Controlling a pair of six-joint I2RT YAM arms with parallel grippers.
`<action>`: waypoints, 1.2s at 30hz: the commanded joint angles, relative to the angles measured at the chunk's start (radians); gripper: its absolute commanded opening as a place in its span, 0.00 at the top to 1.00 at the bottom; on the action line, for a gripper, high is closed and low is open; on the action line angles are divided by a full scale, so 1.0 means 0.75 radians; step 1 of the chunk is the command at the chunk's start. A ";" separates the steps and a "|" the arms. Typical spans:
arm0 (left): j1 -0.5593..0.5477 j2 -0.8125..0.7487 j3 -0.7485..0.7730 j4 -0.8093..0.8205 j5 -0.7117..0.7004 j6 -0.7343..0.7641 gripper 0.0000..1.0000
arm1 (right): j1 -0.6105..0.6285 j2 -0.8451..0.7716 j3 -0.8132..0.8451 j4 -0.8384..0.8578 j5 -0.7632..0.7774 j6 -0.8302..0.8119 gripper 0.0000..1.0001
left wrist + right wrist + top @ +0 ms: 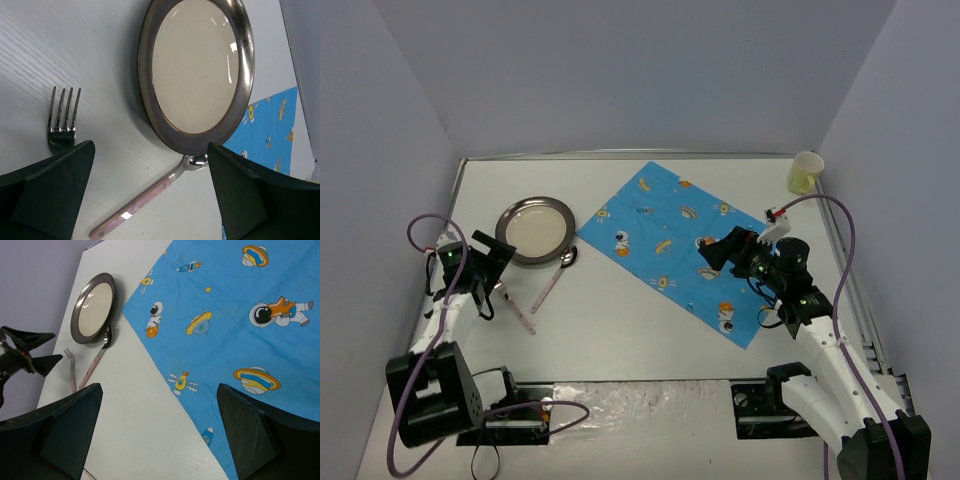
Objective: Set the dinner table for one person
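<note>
The white dinner table (620,335) holds a dark-rimmed plate (535,228) with a cream centre at the left. A pink-handled spoon (555,278) lies with its bowl at the plate's near rim, and a pink-handled fork (515,308) lies left of it. A blue astronaut-print cloth (675,245) lies flat in the middle. My left gripper (502,262) is open and empty, just left of the plate and above the cutlery; its view shows the plate (200,65), spoon (145,200) and fork (62,112). My right gripper (712,255) is open and empty above the cloth's (240,330) near right part.
A pale yellow cup (806,173) stands at the table's far right corner. Grey walls close in the left, back and right sides. In the right wrist view the plate (92,307), spoon (97,360) and fork (71,371) show at the far left.
</note>
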 commanded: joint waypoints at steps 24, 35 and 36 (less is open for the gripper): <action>-0.042 0.683 0.170 0.565 0.200 -0.191 0.35 | 0.031 0.011 -0.011 0.112 0.009 -0.023 0.05; -0.078 0.688 0.165 0.557 0.170 -0.206 0.72 | 0.035 0.000 -0.012 0.095 0.020 -0.027 0.05; -0.078 0.681 0.168 0.554 0.170 -0.207 0.80 | 0.035 -0.004 -0.012 0.092 0.020 -0.029 0.05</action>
